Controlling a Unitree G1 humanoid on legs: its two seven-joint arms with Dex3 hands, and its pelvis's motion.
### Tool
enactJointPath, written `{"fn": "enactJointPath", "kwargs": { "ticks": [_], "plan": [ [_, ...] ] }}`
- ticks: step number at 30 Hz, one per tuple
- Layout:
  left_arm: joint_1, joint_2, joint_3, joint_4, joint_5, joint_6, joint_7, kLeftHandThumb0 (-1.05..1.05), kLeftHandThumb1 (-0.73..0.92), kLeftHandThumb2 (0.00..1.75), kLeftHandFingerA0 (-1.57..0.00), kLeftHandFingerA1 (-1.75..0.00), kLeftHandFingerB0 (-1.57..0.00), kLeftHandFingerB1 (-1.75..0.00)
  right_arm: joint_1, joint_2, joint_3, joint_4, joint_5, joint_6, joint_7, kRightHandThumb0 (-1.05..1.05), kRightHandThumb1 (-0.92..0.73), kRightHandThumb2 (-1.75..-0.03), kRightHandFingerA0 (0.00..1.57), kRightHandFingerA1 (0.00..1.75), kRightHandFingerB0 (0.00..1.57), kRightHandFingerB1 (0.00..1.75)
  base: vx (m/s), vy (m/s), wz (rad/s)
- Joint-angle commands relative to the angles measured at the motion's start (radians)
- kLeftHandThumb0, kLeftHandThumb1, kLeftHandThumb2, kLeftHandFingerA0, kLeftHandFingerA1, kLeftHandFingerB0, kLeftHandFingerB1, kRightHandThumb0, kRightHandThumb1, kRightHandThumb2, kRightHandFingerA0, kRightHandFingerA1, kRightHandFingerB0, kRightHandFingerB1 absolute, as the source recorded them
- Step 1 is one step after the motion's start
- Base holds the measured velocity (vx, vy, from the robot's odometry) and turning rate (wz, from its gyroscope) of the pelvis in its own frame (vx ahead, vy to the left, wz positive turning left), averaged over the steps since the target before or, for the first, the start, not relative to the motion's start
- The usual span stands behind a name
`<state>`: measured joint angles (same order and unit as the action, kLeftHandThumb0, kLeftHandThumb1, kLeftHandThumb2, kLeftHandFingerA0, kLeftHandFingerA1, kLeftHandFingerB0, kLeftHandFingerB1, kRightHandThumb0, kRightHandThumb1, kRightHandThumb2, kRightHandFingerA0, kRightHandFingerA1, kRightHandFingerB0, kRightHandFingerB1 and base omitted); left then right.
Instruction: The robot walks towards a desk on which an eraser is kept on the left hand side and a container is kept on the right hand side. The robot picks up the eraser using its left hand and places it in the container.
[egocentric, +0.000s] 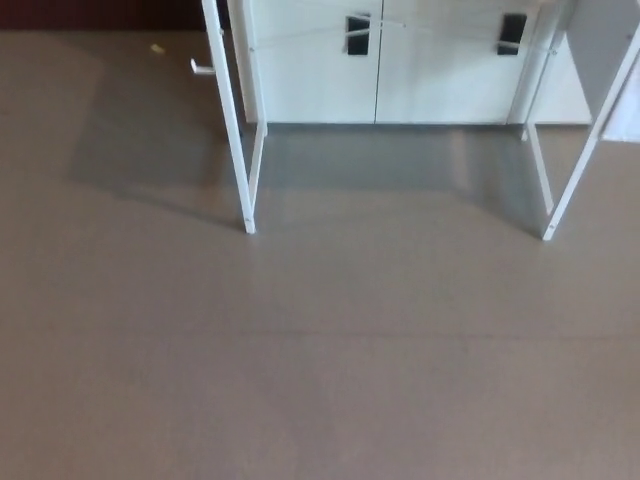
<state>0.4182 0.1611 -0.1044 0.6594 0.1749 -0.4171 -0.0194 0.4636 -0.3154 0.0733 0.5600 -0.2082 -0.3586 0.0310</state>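
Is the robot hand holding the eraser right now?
No, no robot hand or eraser shows in the head view, only the brown floor, the white metal desk legs and the white cabinet behind them.
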Motion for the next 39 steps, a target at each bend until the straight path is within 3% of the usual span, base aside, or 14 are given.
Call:
{"fn": "enactJointPath", "kwargs": {
  "ticks": [1, 4, 5, 6, 7, 17, 18, 20, 21, 29, 30, 31, 34, 39],
  "plan": [
    [0.0, 0.021, 0.012, 0.054, 0.011, -0.093, 0.035, -0.29, 0.57, 0.57, -0.35, -0.42, -0.27, -0.33, -0.012, -0.016, 0.009, -0.002, -0.001, -0.029, 0.026, -0.59, -0.75, -0.74, 0.09, 0.73, 0.04, 0.46, 0.3, 0.177, -0.3],
    [-0.009, 0.021, 0.012, 0.079, 0.01, -0.104, 0.039, -0.3, 0.56, 0.56, -0.36, -0.42, -0.27, -0.33, -0.034, -0.019, 0.013, 0.036, -0.001, -0.045, 0.03, -0.62, -0.76, -0.73, 0.07, 0.76, 0.02, 0.46, 0.25, 0.128, 0.02],
    [-0.012, 0.021, 0.01, 0.092, 0.014, -0.11, 0.044, -0.3, 0.56, 0.56, -0.37, -0.42, -0.28, -0.33, -0.04, -0.021, 0.016, 0.047, -0.002, -0.044, 0.035, -0.68, -0.58, -1.03, 0.13, 0.65, 0.01, 0.46, 0.19, 0.059, 0.02],
    [-0.003, 0.021, 0.007, 0.098, 0.018, -0.119, 0.05, -0.3, 0.56, 0.56, -0.37, -0.42, -0.28, -0.33, -0.031, -0.024, 0.017, 0.045, -0.002, -0.044, 0.039, -0.68, -0.58, -1.03, 0.13, 0.65, 0.01, 0.46, 0.19, 0.005, 0.14],
    [0.0, 0.018, 0.005, 0.108, 0.016, -0.127, 0.047, -0.29, 0.56, 0.56, -0.37, -0.42, -0.28, -0.33, -0.022, -0.029, 0.019, 0.043, -0.005, -0.051, 0.036, -0.6, -0.77, -0.73, 0.08, 0.69, 0.03, 0.45, 0.16, -0.021, 0.13],
    [-0.044, 0.01, -0.003, 0.122, 0.025, -0.124, 0.067, -0.29, 0.56, 0.56, -0.39, -0.44, -0.29, -0.33, -0.058, -0.032, 0.019, 0.045, 0.005, -0.032, 0.045, -0.59, -0.77, -0.72, 0.09, 0.71, 0.04, 0.42, 0.21, -0.244, 0.15],
    [-0.029, 0.012, -0.006, 0.115, 0.031, -0.128, 0.071, -0.29, 0.56, 0.56, -0.39, -0.43, -0.29, -0.33, -0.036, -0.033, 0.021, 0.027, 0.003, -0.031, 0.042, -0.6, -0.59, -1.04, 0.11, 0.63, 0.0, 0.48, 0.14, -0.163, 0.03],
    [-0.027, 0.015, -0.01, 0.118, 0.035, -0.138, 0.07, -0.28, 0.57, 0.56, -0.38, -0.44, -0.28, -0.33, -0.029, -0.034, 0.022, 0.025, 0.002, -0.034, 0.039, -0.6, -0.59, -1.04, 0.11, 0.62, 0.0, 0.47, 0.17, -0.124, 0.0],
    [-0.026, 0.015, -0.009, 0.117, 0.033, -0.141, 0.067, -0.27, 0.57, 0.56, -0.37, -0.44, -0.28, -0.33, -0.027, -0.034, 0.022, 0.021, 0.003, -0.031, 0.04, -0.57, -0.78, -0.73, 0.08, 0.67, 0.04, 0.41, 0.23, -0.062, -0.07],
    [-0.011, 0.006, -0.006, 0.007, 0.024, -0.105, 0.061, -0.29, 0.57, 0.57, -0.35, -0.42, -0.27, -0.33, -0.029, -0.032, 0.022, 0.004, 0.005, -0.005, 0.045, -0.58, -0.78, -0.74, 0.08, 0.66, 0.03, 0.42, 0.25, 0.093, -0.06],
    [-0.011, 0.005, -0.007, -0.009, 0.025, -0.101, 0.061, -0.29, 0.57, 0.57, -0.35, -0.42, -0.27, -0.33, -0.036, -0.033, 0.024, 0.017, -0.001, -0.013, 0.041, -0.61, -0.59, -1.03, 0.1, 0.61, 0.0, 0.46, 0.26, 0.303, -0.53],
    [-0.011, 0.003, -0.007, -0.015, 0.023, -0.099, 0.059, -0.29, 0.57, 0.57, -0.35, -0.42, -0.27, -0.33, -0.034, -0.034, 0.025, 0.01, -0.002, -0.011, 0.041, -0.57, -0.78, -0.74, 0.08, 0.66, 0.04, 0.41, 0.26, 0.291, -0.24],
    [-0.02, -0.004, -0.011, -0.016, 0.029, -0.089, 0.068, -0.29, 0.56, 0.56, -0.36, -0.42, -0.28, -0.34, -0.037, -0.033, 0.021, 0.01, 0.007, -0.016, 0.046, -0.6, -0.76, -0.74, 0.05, 0.76, 0.02, 0.48, 0.25, 0.15, 0.03],
    [-0.047, -0.011, -0.016, 0.003, 0.042, -0.078, 0.085, -0.26, 0.56, 0.56, -0.36, -0.43, -0.28, -0.34, -0.058, -0.037, 0.016, -0.013, 0.012, 0.005, 0.059, -0.55, -0.76, -0.75, 0.08, 0.66, 0.04, 0.42, 0.24, -0.011, 0.1]
  ]
}}
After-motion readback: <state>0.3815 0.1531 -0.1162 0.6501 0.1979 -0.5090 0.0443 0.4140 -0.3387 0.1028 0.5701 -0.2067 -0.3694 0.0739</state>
